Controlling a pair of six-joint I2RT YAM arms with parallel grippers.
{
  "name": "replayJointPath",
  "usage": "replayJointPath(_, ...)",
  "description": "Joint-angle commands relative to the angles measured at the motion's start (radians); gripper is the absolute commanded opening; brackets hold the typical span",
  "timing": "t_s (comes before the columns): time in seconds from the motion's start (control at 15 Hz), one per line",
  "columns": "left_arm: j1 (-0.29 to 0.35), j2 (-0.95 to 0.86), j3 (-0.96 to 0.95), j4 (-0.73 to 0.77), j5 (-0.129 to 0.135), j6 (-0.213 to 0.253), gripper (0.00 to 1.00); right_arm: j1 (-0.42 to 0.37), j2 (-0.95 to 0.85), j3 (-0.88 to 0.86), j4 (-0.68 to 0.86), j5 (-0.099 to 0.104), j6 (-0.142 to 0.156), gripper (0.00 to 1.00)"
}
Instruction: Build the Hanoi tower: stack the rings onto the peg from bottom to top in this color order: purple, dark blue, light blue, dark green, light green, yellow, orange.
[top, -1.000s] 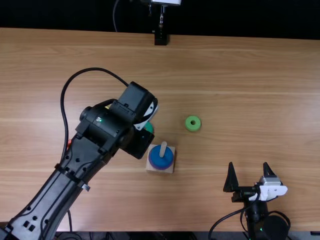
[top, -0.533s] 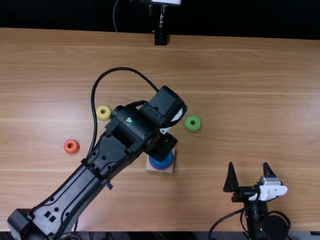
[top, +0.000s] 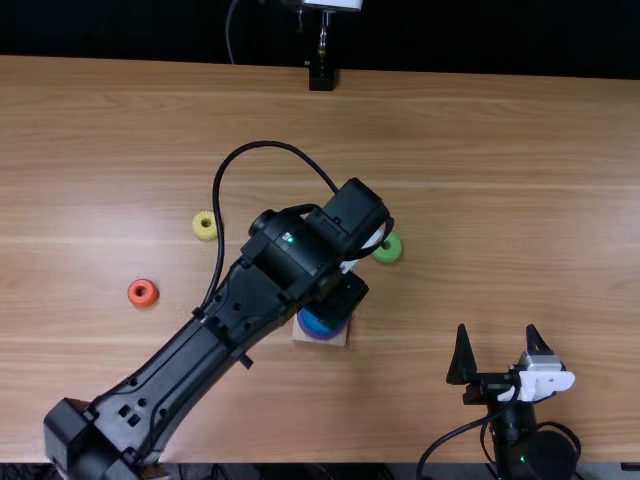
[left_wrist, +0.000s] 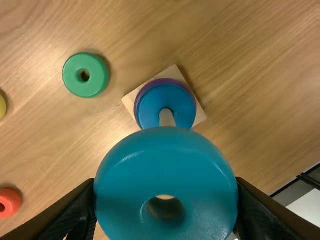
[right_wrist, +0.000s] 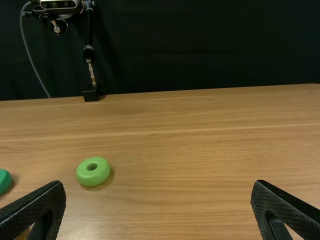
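The table (top: 480, 170) carries everything; its near and far edges show in the top view. The left arm (top: 190, 355) slants in over the near edge toward the middle, its wrist over the square base. Its gripper (top: 374, 240) points down and pinches the light blue ring (left_wrist: 167, 155), a finger pressed to either side. The right arm (top: 520, 425) sits low at the near edge, its gripper (top: 497, 327) aimed toward the far edge, fingers spread wide with nothing between them.

The base (left_wrist: 200, 115) lies nearer the near edge than the far one. On it are the purple ring (left_wrist: 141, 93) and, on top, the dark blue ring (left_wrist: 150, 112), with the peg (left_wrist: 167, 118) standing through them. The light blue ring overlaps the peg's upper part in the left wrist view; I cannot tell how high above it is.

Beyond the base toward the far edge, and to its right, lies the light green ring (top: 392, 256). The left wrist view gives the dark green ring (left_wrist: 72, 80), flat near the base, where the arm covers it from above. Left of the base are the yellow ring (top: 198, 226) and, closer to the near edge, the orange ring (top: 133, 299).
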Motion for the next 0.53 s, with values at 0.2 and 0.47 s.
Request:
replayJointPath(0.2,-0.012,0.041,0.076,0.0,-0.001,-0.011,0.0,-0.004,-0.011,-0.005,0.004,-0.002,0.0,1.0)
replayJointPath(0.47,-0.011,0.041,0.069,-0.002,-0.001,-0.011,0.0,-0.004,-0.011,-0.005,0.004,-0.002,0.0,1.0)
